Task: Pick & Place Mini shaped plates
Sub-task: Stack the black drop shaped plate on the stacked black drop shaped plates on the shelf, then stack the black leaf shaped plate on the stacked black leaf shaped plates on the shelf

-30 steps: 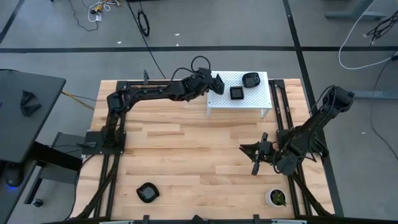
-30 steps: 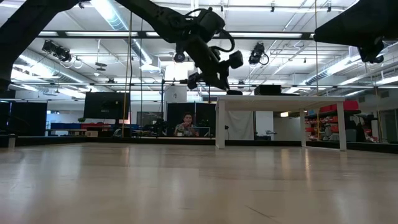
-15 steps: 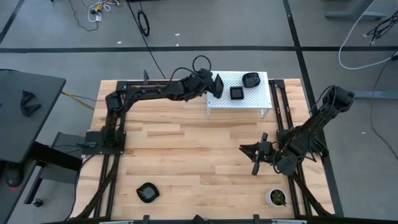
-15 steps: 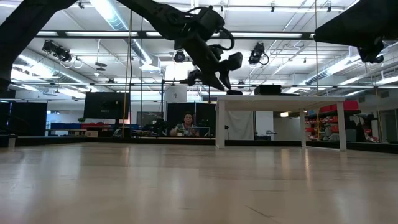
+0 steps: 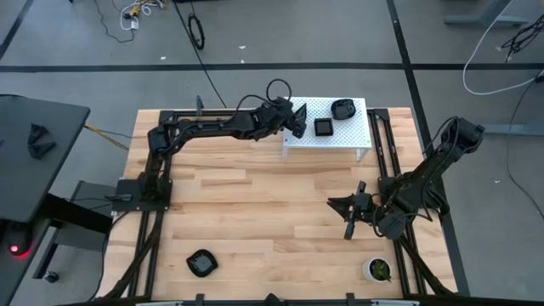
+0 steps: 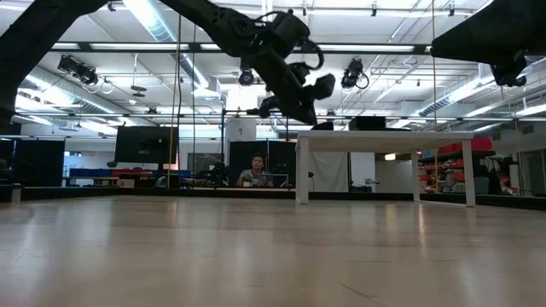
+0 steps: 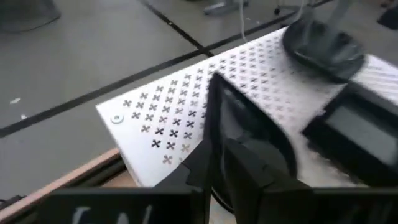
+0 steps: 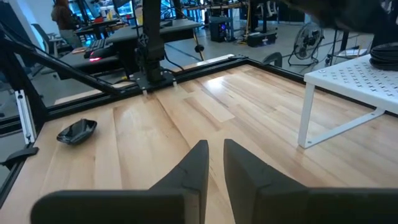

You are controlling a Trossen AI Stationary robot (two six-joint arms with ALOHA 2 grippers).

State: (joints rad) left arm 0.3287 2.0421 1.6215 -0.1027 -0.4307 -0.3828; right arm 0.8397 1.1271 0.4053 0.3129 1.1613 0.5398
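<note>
My left gripper reaches over the left end of a white perforated shelf and is shut on a glossy black mini plate, which the low view shows above shelf height. Two more black plates rest flat on the shelf: a square one and a rounded one. Another black plate lies on the table near its near-left corner, also seen in the right wrist view. My right gripper waits well above the table's right side, fingers a little apart, touching nothing. My left gripper pinches the black plate by its rim between the two fingers. The plate stands on edge, tilted, with its hollow side toward the shelf's other plates. It is lifted clear over the shelf's left end.
A small white pot with a green plant stands at the table's near-right corner. Black frame rails run along the left and right sides. Bare wood lies between the shelf and the near edge. A person sits far behind the table.
My left gripper, still holding the plate, has barely moved, but turned slightly. The right arm has kept still.
</note>
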